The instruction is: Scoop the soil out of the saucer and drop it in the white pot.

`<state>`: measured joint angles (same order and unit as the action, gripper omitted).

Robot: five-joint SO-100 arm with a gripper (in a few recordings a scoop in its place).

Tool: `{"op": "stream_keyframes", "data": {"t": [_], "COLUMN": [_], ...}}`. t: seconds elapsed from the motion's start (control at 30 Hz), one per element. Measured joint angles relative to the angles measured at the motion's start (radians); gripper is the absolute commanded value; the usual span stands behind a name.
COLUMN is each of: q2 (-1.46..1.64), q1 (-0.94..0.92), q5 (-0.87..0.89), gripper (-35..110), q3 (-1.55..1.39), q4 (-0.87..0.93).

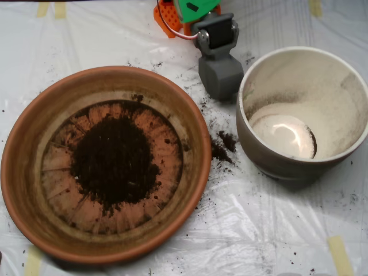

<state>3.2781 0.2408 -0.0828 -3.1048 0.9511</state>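
Overhead, scoop [220,76] hanging (beside white pot [303,112]), above table

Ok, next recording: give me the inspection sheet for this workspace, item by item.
Surface: table under clear plastic sheeting, tape strips at the edges.
Job's things: soil heaped in the middle of the saucer; white pot at right, inside dusty, a thin dark streak low in it.
Clutter: spilled soil clumps and crumbs between saucer and pot.
Grippers: scoop at top, between saucer and pot, beside the pot's rim.
Cables: white wire by the orange arm base.
Surroundings: nothing seen.
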Motion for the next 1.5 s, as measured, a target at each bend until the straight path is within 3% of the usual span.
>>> {"op": "stream_keyframes", "data": {"t": [0.67, 0.97, 1.17, 1.37, 1.5], "q2": [0.000, -0.005, -0.210, -0.362, -0.453], "q1": [-0.017, -0.130, -0.218, -0.423, -0.546], "q5": [-0.028, -0.029, -0.005, 0.015, 0.023], "gripper": [1, 12, 18, 34, 34], "q3": [0.041, 0.192, 0.434, 0.534, 0.534], "q4": [0.048, 0.006, 0.009, 0.005, 0.003]}}
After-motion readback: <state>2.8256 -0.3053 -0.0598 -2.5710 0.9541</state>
